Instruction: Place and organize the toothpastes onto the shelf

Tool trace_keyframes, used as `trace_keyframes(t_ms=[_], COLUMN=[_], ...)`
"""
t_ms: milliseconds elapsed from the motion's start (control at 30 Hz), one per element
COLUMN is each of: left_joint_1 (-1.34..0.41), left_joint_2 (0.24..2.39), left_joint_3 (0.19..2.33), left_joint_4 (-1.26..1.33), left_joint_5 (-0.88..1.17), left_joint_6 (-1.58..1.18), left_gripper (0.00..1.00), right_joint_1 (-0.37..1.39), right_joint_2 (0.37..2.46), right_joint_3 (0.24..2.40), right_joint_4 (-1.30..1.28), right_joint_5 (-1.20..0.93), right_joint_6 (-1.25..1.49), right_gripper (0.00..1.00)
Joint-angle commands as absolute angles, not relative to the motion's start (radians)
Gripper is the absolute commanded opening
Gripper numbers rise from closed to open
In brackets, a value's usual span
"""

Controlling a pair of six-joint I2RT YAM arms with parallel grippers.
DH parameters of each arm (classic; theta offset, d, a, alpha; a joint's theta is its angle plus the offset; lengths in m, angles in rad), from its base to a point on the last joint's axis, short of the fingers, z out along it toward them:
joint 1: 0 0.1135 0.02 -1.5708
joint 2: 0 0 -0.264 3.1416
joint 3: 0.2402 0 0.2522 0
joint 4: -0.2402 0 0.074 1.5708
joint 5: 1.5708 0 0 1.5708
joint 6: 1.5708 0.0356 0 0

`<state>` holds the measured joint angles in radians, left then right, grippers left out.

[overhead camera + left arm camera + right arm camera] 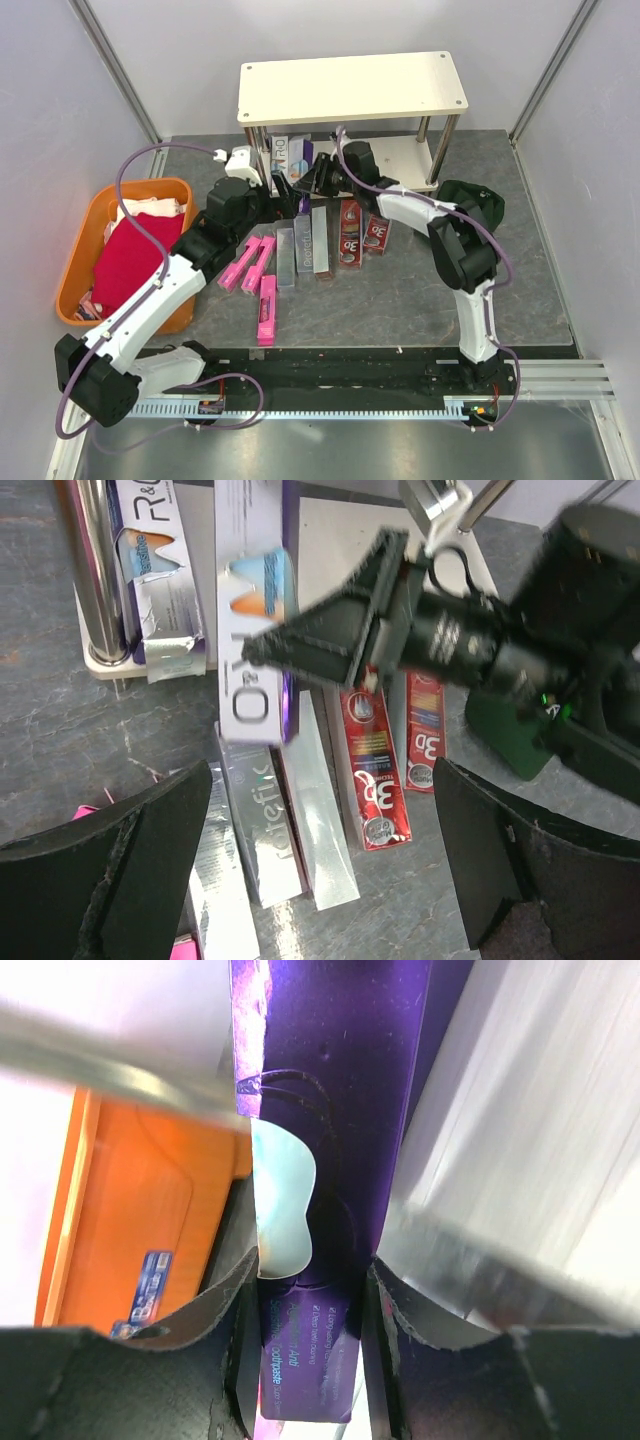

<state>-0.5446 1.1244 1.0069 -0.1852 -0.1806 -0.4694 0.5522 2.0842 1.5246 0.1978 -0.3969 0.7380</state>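
The right pincer (312, 1360) is clamped on a purple-and-white toothpaste box (250, 705). Both fingers press its long sides, and the box runs straight ahead out of the grip. Ahead of this pincer stands the shelf (350, 88). The far end of the held box reaches the lower board (335, 550), but I cannot tell whether it rests there. Left of the held box, against a chrome leg (95, 570), a second box (160, 580) of the same print sits on that board. Further left of the right pincer is the orange basket (130, 1230).

The left pincer (320, 880) is spread wide and holds nothing. It hovers above the desk (400, 300), facing the right pincer. Between and beneath its fingers lie three silver boxes (275, 830). Two red boxes (378, 780) marked 3D lie beside them, nearer its right finger. Three pink boxes (258, 265) lie near its left finger, toward the arm bases.
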Motion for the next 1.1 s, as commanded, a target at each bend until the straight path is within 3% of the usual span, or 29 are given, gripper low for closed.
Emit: trace_keyframes(t_ms=[0,467,767,1067], left_joint_1=[-0.537,-0.537,-0.537,-0.537], left_joint_2=[1.106,1.123,1.141,1.137], left_joint_3=[0.985,0.974,0.976,0.969], left_joint_4=[-0.186,-0.198,-0.198,-0.198], left_joint_5=[-0.198,-0.161,-0.146,-0.138], left_joint_6=[-0.419,-0.429,-0.439,-0.440], left_gripper=[0.99,0.98,0.98,0.98], right_joint_1=[0.509,0.446,0.446,0.446], right_joint_2=[2.195,2.456,2.496,2.433], right_joint_3=[1.718,2.072,2.033,1.927], right_joint_4=[0.135,0.003,0.063,0.106], right_joint_5=[-0.485,-0.614,-0.525,-0.387], right_joint_6=[0.701,0.683,0.752,0.756], right_gripper=[0.36,0.40,0.54,0.77])
